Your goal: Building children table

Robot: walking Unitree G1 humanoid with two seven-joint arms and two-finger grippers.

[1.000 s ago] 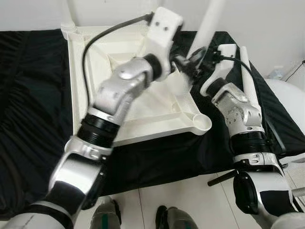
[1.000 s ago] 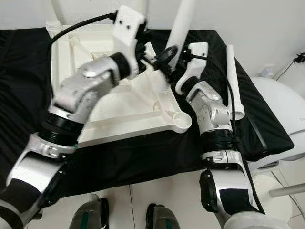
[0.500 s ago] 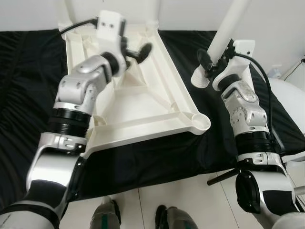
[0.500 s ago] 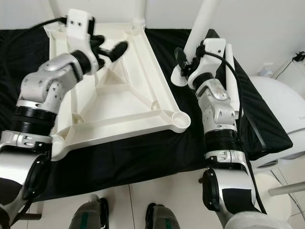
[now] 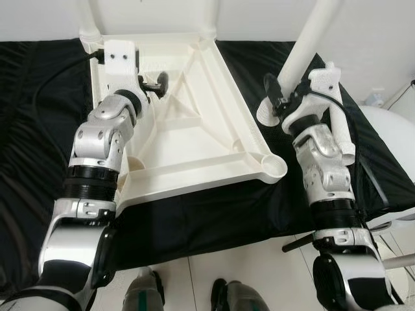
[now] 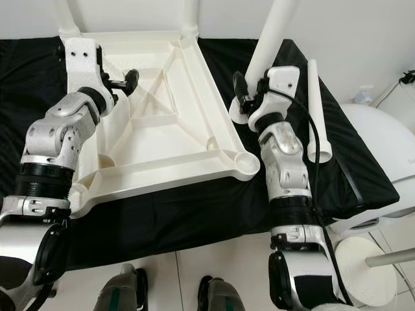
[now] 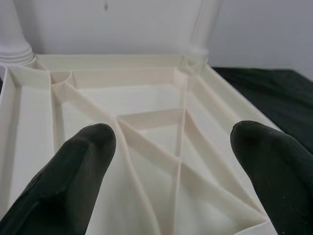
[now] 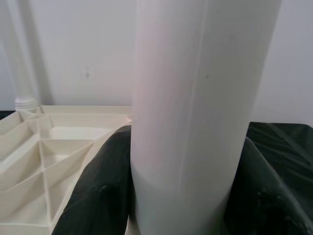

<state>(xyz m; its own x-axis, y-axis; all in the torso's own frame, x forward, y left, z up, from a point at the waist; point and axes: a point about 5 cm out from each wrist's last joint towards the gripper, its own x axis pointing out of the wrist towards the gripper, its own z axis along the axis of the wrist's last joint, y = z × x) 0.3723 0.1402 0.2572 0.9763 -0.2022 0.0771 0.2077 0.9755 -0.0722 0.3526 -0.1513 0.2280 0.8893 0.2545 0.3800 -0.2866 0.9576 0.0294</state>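
Note:
The white tabletop (image 5: 241, 127) lies upside down on a black cloth, ribs facing up. Two white legs (image 7: 14, 34) (image 7: 203, 22) stand in its far corners. The near right corner socket (image 5: 275, 167) holds nothing. My left gripper (image 5: 155, 84) hovers open over the ribs near the far left corner, its fingers (image 7: 73, 171) spread wide. To the right of the tabletop, my right gripper (image 5: 272, 103) is shut on a third white leg (image 5: 306, 45), held nearly upright above the cloth; both fingers (image 8: 98, 191) press against it (image 8: 195, 98). A fourth leg (image 6: 316, 103) lies loose on the cloth behind the right arm.
The black cloth (image 5: 39, 129) covers the work surface on both sides. A white rounded object (image 5: 395, 139) sits at the far right. My feet (image 5: 144, 291) stand on the white tiled floor before the cloth's front edge. A white wall rises just behind the tabletop.
My left arm swung from beside the held leg to the tabletop's far left. The right gripper carried the leg off the tabletop's right edge, out over the cloth.

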